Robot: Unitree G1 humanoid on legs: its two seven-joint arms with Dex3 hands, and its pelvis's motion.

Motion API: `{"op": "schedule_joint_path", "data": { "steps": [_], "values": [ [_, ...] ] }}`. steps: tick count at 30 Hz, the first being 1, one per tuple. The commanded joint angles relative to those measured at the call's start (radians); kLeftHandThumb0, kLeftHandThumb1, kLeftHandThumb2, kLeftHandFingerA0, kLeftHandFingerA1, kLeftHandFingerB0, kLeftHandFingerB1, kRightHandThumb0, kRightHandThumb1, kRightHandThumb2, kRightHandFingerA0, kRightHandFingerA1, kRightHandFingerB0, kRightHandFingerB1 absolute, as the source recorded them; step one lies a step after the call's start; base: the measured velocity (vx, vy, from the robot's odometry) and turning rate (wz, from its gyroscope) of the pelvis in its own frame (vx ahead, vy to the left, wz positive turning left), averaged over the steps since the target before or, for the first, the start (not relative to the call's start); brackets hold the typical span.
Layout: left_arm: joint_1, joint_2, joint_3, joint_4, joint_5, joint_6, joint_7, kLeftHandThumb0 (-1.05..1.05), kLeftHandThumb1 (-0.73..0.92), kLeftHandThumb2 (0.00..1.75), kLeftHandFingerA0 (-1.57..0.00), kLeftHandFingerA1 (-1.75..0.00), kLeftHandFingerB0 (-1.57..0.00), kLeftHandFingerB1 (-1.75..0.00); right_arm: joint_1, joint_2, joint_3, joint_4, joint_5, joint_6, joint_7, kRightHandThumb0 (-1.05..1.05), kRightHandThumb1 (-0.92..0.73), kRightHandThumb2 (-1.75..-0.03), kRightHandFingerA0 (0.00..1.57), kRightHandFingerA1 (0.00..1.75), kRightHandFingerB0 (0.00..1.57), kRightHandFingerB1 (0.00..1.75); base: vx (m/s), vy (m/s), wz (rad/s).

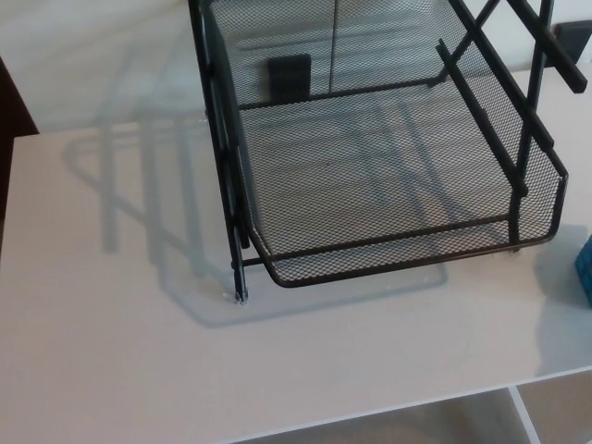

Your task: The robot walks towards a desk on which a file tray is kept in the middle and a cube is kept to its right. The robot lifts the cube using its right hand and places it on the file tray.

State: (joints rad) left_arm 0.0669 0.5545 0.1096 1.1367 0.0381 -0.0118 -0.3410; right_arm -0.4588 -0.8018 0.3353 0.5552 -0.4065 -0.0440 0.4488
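Observation:
A black wire-mesh file tray (277,277) stands on the white desk (111,351), filling the upper middle of the head view. Its lower shelf is bare mesh with nothing on it. At the far right edge a sliver of the blue cube (585,268) shows on the desk, just right of the tray's front corner; most of it is cut off by the picture's edge. Neither of my hands shows.
The desk's front edge (388,407) runs along the bottom, with an open shelf space below at the lower right. The tray's upright black posts (541,46) rise at the top right. A dark object (14,92) sits past the desk's left edge.

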Motion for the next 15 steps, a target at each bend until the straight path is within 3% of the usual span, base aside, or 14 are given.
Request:
{"op": "schedule_joint_path", "data": {
  "steps": [1, 4, 5, 8, 9, 10, 11, 13, 14, 15],
  "values": [
    [-0.004, 0.011, -0.016, 0.028, 0.022, -0.048, 0.024, -0.72, 0.92, 0.73, -0.29, -0.57, -0.22, -0.41, -0.02, 0.01, -0.005, -0.006, -0.016, -0.005, 0.033, -0.39, -0.63, -0.61, 0.19, 0.47, 0.09, 0.22, 0.0, 0.0, 0.0],
    [-0.013, 0.01, -0.031, 0.04, 0.032, -0.054, 0.042, -0.71, 0.92, 0.73, -0.35, -0.61, -0.26, -0.44, -0.047, 0.02, -0.011, -0.007, -0.016, -0.016, 0.024, -0.37, -0.63, -0.61, 0.19, 0.46, 0.11, 0.25, 0.0, 0.0, 0.0],
    [-0.009, 0.008, -0.012, 0.043, 0.009, -0.052, 0.029, -0.62, 0.76, 1.15, -0.35, -0.66, -0.15, -0.51, -0.058, 0.024, -0.007, -0.008, -0.024, -0.011, 0.029, -0.37, -0.63, -0.61, 0.19, 0.45, 0.11, 0.25, 0.0, 0.0, 0.0],
    [-0.007, 0.015, -0.033, 0.031, 0.033, -0.049, 0.035, -0.62, 0.79, 1.17, -0.34, -0.65, -0.17, -0.52, -0.08, 0.025, -0.005, -0.003, -0.034, -0.013, 0.034, -0.31, -0.62, -0.6, 0.15, 0.43, 0.11, 0.26, 0.0, 0.0, 0.0],
    [-0.009, 0.011, -0.026, 0.034, 0.026, -0.045, 0.039, -0.67, 0.92, 0.8, -0.29, -0.6, -0.27, -0.46, -0.091, 0.017, -0.009, -0.011, -0.031, -0.006, 0.051, -0.24, -0.64, -0.59, 0.15, 0.41, 0.11, 0.27, 0.0, 0.0, 0.0],
    [-0.011, 0.01, -0.023, 0.035, 0.024, -0.043, 0.041, -0.67, 0.92, 0.8, -0.29, -0.6, -0.27, -0.46, -0.095, 0.014, -0.011, -0.013, -0.03, -0.003, 0.059, -0.24, -0.64, -0.59, 0.15, 0.41, 0.11, 0.27, 0.0, 0.0, 0.0],
    [-0.01, 0.009, -0.021, 0.038, 0.022, -0.052, 0.038, -0.61, 0.92, 0.76, -0.25, -0.58, -0.26, -0.46, -0.096, 0.011, -0.014, -0.014, -0.031, -0.005, 0.06, -0.18, -0.46, -0.92, 0.13, 0.54, 0.0, 0.45, 0.0, 0.0, 0.0],
    [-0.012, 0.008, -0.017, 0.043, 0.02, -0.061, 0.035, -0.63, 0.92, 0.78, -0.27, -0.62, -0.28, -0.48, -0.107, -0.007, -0.023, -0.029, -0.033, 0.009, 0.075, -0.12, -0.45, -0.93, 0.12, 0.53, 0.02, 0.45, 0.0, 0.0, 0.0],
    [-0.006, 0.009, -0.009, 0.03, 0.01, -0.055, 0.024, -0.6, 0.92, 0.77, -0.26, -0.6, -0.28, -0.47, -0.117, -0.025, -0.03, -0.028, -0.031, -0.007, 0.086, -0.12, -0.62, -0.61, 0.13, 0.45, 0.15, 0.28, 0.0, 0.0, 0.0],
    [-0.007, 0.009, -0.008, 0.028, 0.01, -0.054, 0.023, -0.6, 0.92, 0.77, -0.26, -0.6, -0.28, -0.47, -0.119, -0.026, -0.032, -0.026, -0.032, -0.01, 0.087, -0.12, -0.62, -0.61, 0.13, 0.45, 0.15, 0.28, 0.0, 0.0, 0.0]
  ]
}}
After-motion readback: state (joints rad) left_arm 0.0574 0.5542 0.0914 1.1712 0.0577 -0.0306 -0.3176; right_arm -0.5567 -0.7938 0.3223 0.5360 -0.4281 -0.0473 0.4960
